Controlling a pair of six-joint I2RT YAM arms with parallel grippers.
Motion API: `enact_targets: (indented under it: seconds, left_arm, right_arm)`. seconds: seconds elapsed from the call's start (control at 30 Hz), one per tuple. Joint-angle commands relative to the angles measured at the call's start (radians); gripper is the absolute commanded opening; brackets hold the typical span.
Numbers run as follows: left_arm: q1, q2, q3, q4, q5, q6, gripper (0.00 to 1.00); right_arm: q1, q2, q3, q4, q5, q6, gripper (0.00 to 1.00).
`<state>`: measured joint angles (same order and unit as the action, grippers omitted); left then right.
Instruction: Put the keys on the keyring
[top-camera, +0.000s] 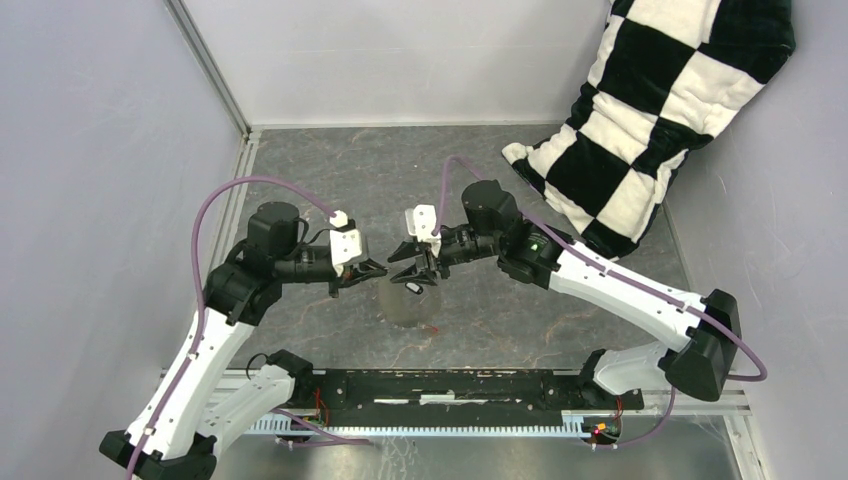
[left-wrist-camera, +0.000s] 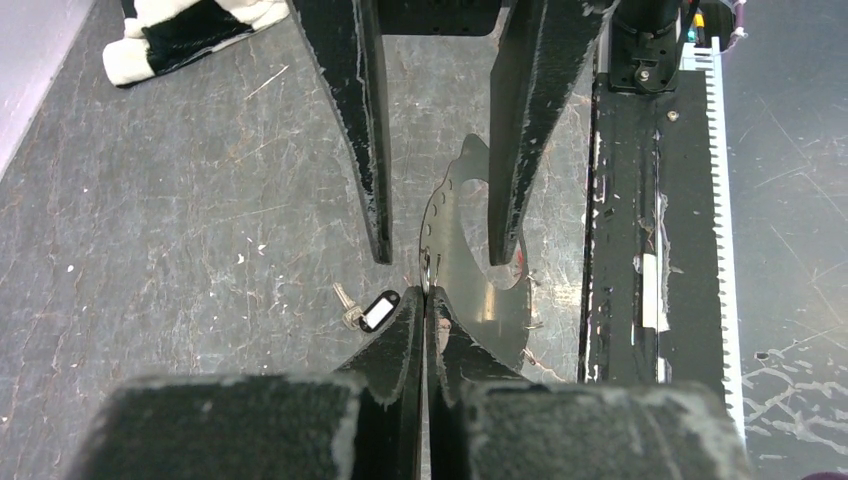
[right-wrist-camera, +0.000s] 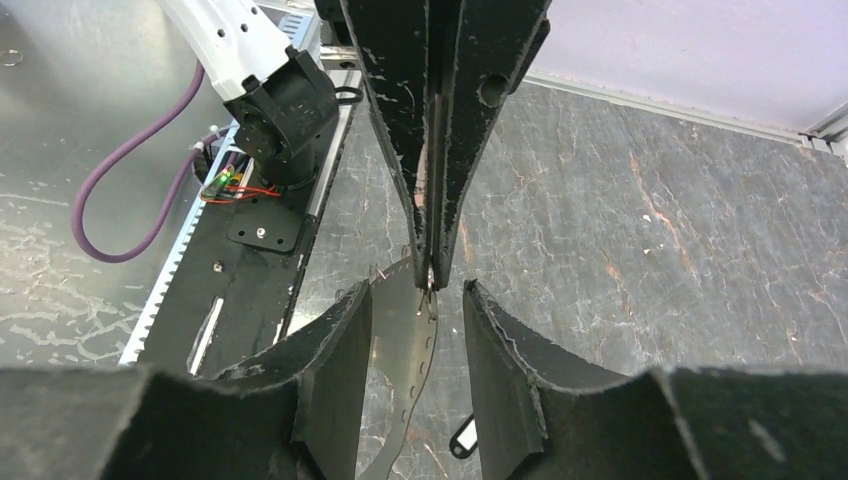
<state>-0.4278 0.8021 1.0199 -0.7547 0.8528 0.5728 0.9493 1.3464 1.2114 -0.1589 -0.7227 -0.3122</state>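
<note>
Nearest, a black rail (top-camera: 450, 385) spans the table (top-camera: 560, 320) between the arm bases; beyond it the red key (top-camera: 432, 328) lies just beside the keyring (left-wrist-camera: 465, 275); the ring sits mid-table, long axis in line with the left fingers, jagged fringe facing the black rail, away from the black key (left-wrist-camera: 379, 310) close by; the left gripper (left-wrist-camera: 426, 295) is pinched tight on a small thin metal loop above the table; the right gripper (top-camera: 415, 268) gapes astride the loop, gripping nothing; a checked cushion (top-camera: 660, 110) fills the far right corner.
</note>
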Motion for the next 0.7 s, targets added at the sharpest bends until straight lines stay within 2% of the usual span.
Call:
enact_targets:
  seconds: [0.0, 0.33, 0.57, 0.67]
  left_arm:
    - [0.001, -0.015, 0.023, 0.011, 0.047, 0.02, 0.02]
    - [0.001, -0.013, 0.02, 0.008, 0.046, 0.025, 0.02]
    - [0.001, -0.012, 0.017, 0.008, 0.05, 0.032, 0.02]
    - [0.001, -0.013, 0.018, 0.007, 0.055, 0.032, 0.02]
  right_arm:
    - [0.009, 0.012, 0.055, 0.014, 0.023, -0.01, 0.45]
    - [0.015, 0.032, 0.074, 0.018, 0.011, 0.001, 0.32]
    - [0.017, 0.032, 0.052, 0.056, 0.023, 0.025, 0.18]
    - [0.018, 0.028, 0.033, 0.08, 0.032, 0.036, 0.05]
